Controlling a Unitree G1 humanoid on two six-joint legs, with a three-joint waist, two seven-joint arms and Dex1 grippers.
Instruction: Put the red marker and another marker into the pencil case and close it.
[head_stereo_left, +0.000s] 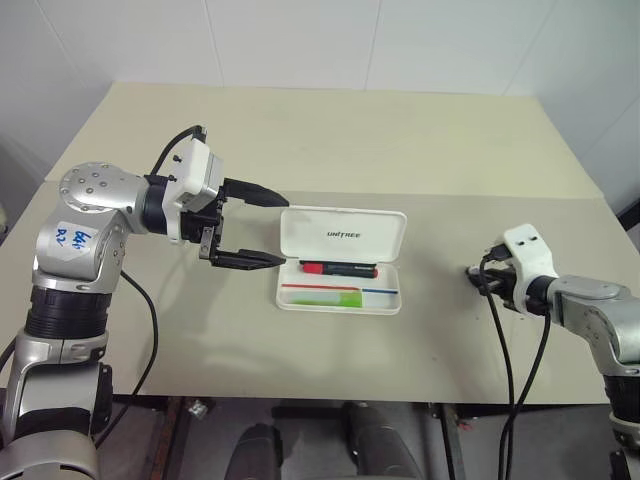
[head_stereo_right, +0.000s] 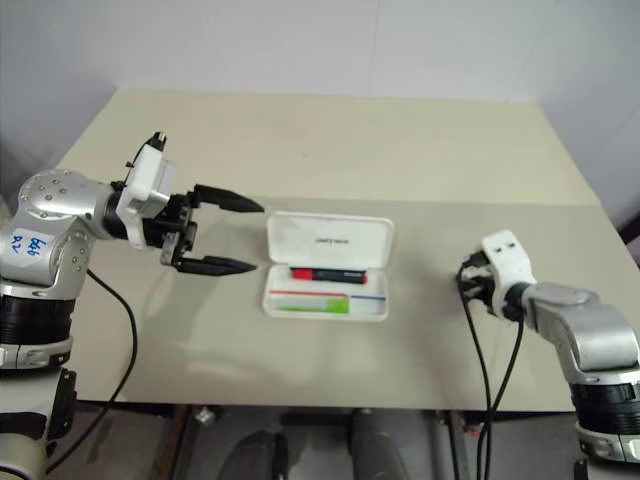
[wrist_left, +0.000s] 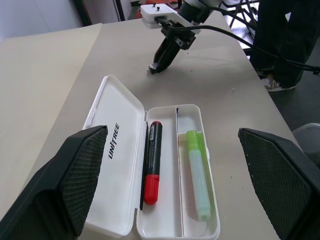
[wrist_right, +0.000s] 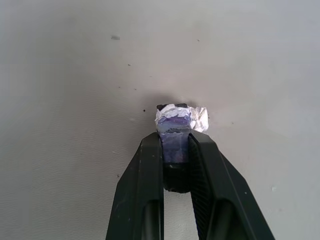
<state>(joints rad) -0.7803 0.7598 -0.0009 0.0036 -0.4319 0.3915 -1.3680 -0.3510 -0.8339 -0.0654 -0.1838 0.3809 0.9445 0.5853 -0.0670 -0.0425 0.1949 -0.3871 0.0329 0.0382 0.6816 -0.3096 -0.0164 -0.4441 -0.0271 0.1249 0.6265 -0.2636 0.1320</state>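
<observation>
1. The pencil case (head_stereo_left: 341, 260) lies open in the middle of the table (head_stereo_left: 330, 140), lid tipped back and away from the robot, dark lettering showing on the inside of the lid.
2. Inside, the red marker (head_stereo_left: 339, 269) rests in the compartment next to the hinge, lying along the case, red cap toward the robot's left.
3. The green highlighter (wrist_left: 198, 174) sits in the other compartment, the one nearer the robot, parallel to the red marker with a divider between them.
4. Over on the left, the left gripper (head_stereo_left: 268, 228) hangs above the table just beside the case's left end, pointing toward it, fingers spread wide apart with nothing between them.
5. On the right, the right gripper (wrist_left: 156, 67) is down at the table, well clear of the case's right end.
6. In the right wrist view, its two black fingers (wrist_right: 145, 190) are pinched tight on a small object (wrist_right: 176, 131) — dark and bluish with a crumpled white, foil-like tip; what it is I cannot tell.
7. That small object's tip is at or just above the bare tabletop.
</observation>
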